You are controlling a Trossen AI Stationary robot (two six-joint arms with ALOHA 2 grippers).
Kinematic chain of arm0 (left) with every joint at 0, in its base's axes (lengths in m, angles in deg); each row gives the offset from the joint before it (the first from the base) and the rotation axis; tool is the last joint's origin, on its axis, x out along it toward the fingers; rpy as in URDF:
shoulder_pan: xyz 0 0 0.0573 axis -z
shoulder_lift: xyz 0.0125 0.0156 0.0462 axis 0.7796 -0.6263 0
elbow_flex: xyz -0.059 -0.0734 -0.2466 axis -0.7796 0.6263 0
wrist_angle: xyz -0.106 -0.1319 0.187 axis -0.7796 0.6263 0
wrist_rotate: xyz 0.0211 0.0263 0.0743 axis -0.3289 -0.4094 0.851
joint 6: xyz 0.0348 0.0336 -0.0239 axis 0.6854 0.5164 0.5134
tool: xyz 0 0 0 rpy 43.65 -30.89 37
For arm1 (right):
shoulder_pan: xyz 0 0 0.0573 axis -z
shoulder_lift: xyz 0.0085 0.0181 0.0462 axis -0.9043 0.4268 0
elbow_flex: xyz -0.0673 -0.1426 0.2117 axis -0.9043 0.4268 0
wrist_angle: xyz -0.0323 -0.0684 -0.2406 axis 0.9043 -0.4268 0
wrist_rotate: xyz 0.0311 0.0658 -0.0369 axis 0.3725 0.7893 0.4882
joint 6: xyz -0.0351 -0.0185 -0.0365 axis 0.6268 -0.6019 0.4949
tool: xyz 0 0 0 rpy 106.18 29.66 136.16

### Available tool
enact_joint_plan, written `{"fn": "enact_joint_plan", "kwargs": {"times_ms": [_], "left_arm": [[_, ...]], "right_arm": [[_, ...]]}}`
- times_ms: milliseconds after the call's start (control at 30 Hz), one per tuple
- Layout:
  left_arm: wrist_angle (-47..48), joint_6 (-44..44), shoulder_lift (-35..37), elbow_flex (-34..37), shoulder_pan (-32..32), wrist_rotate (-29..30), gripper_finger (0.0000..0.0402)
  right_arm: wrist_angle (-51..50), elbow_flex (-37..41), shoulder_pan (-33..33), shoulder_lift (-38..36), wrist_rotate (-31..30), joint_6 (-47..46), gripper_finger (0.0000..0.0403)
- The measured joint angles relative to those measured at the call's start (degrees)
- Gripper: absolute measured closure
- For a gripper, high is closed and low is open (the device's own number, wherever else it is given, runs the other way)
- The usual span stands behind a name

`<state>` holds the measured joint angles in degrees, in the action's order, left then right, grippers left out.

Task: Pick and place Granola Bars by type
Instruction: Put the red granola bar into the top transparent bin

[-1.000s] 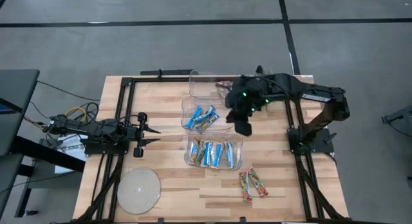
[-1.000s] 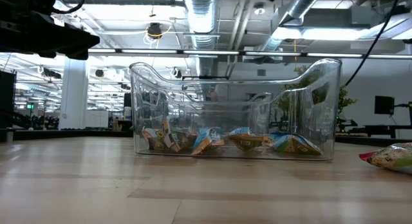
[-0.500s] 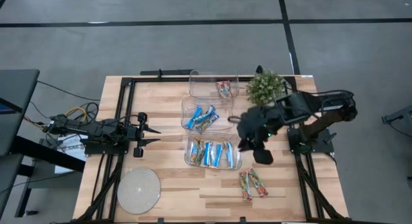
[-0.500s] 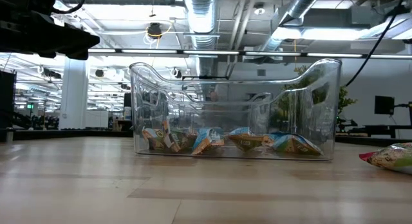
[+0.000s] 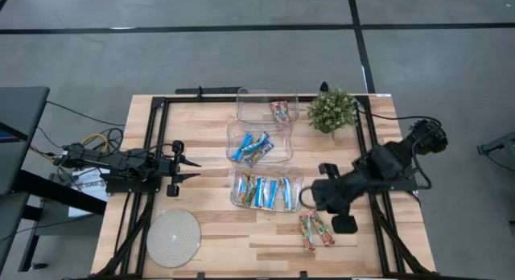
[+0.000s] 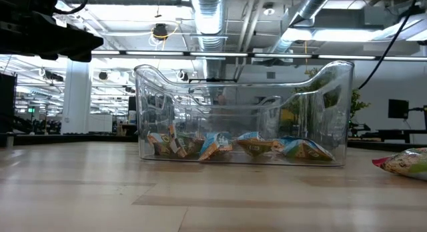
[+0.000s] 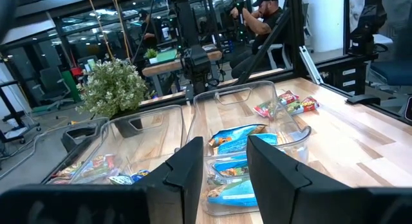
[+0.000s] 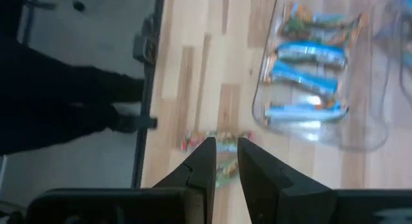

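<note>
Reaching for the two loose bars [image 5: 315,229] on the table [image 5: 209,240] near the bins, we should centre the right tool [image 5: 310,201], empty and slightly open, over one bar before descending.

Three clear bins [image 5: 265,189] stand in a row mid-table before me; a potted plant [image 5: 331,109] sits beside the farthest; a round disc [image 5: 173,238] lies near my table's [image 5: 209,127] edge
</note>
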<state>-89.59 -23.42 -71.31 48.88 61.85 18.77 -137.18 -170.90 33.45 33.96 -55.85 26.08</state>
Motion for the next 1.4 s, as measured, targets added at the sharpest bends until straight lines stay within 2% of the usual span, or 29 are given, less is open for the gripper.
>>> {"fn": "enact_joint_plan", "kwargs": {"times_ms": [167,300,467,767,1000,1267,1400], "left_arm": [[0.00,-0.01,0.00,0.01,-0.01,0.00,0.0287],[0.00,0.01,0.00,0.00,-0.01,0.02,0.0287],[0.00,0.01,0.00,0.00,0.00,0.00,0.0287],[0.00,0.01,0.00,0.00,0.01,0.01,0.0287],[0.00,0.00,0.00,-0.01,0.00,0.02,0.0287],[0.00,0.01,0.00,-0.01,0.00,0.02,0.0287],[0.00,0.01,0.00,0.01,0.00,0.02,0.0288]], "right_arm": [[-0.42,3.22,-3.94,0.02,-1.23,-7.14,0.0346],[-0.85,7.00,-5.62,0.14,-1.23,-16.59,0.0346],[-1.16,12.40,-6.55,0.15,-1.22,-28.02,0.0346],[-0.09,20.66,-6.61,0.13,-1.01,-41.99,0.0346],[3.84,27.21,-6.80,0.15,-1.04,-50.00,0.0346],[14.24,36.23,-8.25,0.15,-0.82,-54.25,0.0346],[20.84,40.79,-8.96,0.15,1.69,-55.82,0.0340]]}}
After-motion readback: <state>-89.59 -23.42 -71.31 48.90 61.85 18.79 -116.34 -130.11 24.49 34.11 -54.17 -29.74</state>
